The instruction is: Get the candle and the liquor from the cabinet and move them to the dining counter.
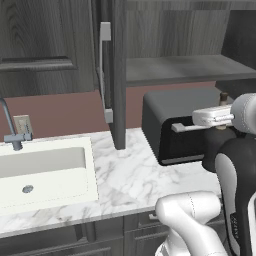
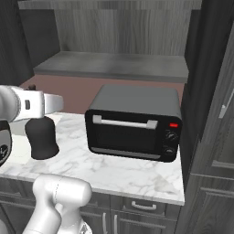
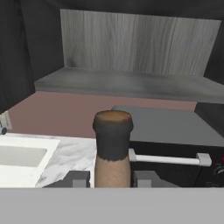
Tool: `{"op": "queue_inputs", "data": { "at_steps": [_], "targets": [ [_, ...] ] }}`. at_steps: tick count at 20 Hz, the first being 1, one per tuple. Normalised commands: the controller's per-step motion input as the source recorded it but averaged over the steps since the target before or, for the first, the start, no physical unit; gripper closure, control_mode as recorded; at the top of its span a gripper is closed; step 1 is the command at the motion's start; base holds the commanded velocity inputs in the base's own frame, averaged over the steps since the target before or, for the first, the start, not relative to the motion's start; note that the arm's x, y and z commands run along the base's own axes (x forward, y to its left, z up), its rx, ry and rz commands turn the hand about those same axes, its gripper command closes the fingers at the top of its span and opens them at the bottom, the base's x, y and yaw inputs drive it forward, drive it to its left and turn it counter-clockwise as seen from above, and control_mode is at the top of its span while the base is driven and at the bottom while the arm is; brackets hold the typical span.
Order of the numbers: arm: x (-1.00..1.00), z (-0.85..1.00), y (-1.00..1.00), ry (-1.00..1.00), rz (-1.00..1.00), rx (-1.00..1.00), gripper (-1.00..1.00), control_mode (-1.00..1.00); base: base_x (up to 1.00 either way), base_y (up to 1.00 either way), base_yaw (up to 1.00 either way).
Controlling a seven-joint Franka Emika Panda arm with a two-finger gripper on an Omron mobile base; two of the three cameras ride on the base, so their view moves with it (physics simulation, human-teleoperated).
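My gripper is shut on the thin neck of the liquor, just under its brownish stopper. In the right base view the liquor's black bell-shaped body hangs below my white hand, over the left end of the marble worktop. Part of that dark body also appears in the left base view, beside the oven. Behind it the cabinet stands open, and its grey shelf is bare. One cabinet door swings out towards me. The candle and the dining counter are out of view.
A black toaster oven stands on the marble worktop right of the bottle. A white sink with a grey faucet lies to the left. A tall dark cabinet side closes off the right.
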Motion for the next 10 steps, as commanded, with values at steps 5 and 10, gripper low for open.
{"op": "queue_inputs", "data": {
  "at_steps": [5,10],
  "targets": [
    [0.00,0.00,0.00,0.00,0.00,0.00,1.00,-1.00,0.00,0.00,0.00],
    [0.00,0.00,0.00,0.00,0.00,0.00,1.00,-1.00,0.00,0.00,0.00]
  ]
}}
